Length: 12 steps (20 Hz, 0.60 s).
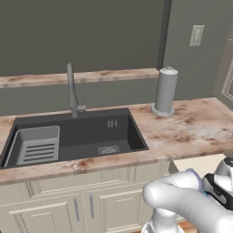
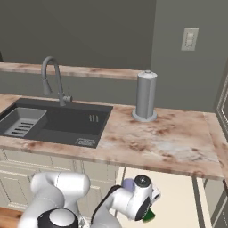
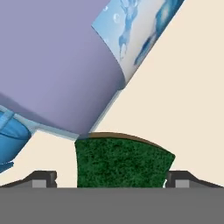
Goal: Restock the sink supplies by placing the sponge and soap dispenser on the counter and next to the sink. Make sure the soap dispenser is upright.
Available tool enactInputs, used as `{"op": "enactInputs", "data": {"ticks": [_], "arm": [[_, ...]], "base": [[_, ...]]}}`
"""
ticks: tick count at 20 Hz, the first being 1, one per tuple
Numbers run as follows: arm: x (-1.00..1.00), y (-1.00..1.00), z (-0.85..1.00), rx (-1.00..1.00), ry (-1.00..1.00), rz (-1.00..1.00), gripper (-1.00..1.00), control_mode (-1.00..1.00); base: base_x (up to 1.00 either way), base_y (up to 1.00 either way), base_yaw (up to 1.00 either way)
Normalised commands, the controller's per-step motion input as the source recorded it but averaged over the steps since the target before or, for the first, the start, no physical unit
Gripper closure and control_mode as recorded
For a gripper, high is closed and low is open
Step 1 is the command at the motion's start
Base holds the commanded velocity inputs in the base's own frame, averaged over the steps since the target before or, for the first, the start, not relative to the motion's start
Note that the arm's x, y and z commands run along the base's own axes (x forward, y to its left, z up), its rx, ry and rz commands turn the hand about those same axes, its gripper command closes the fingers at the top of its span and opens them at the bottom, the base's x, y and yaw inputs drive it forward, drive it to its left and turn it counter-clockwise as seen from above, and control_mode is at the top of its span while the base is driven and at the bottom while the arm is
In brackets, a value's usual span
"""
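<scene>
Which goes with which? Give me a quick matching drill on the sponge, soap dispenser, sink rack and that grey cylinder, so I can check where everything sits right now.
Things:
1. sponge
2. soap dispenser
3. slotted rack
4. tall grey cylinder

Places or states:
A. stands upright on the counter, right of the sink
B. dark green face between the open gripper fingers
C. lies in the left part of the basin
D. lavender body close above the sponge in the hand view, apparently lying over

Pairs: 1-B, 2-D, 3-C, 4-A
</scene>
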Motion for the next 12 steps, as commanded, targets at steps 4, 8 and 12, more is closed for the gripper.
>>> {"op": "enactInputs", "data": {"ticks": [4, 8, 12], "arm": [[-0.05, -0.02, -0.01, 0.0, -0.12, -0.12, -1.0, -1.0], [0.0, 0.0, -0.2, 0.0, -0.01, -0.13, -1.0, -1.0], [0.0, -0.07, -0.1, 0.03, 0.0, -0.11, -1.0, -1.0]], "base": [[0.0, 0.0, 0.0], [0.0, 0.0, 0.0], [0.0, 0.0, 0.0]]}}
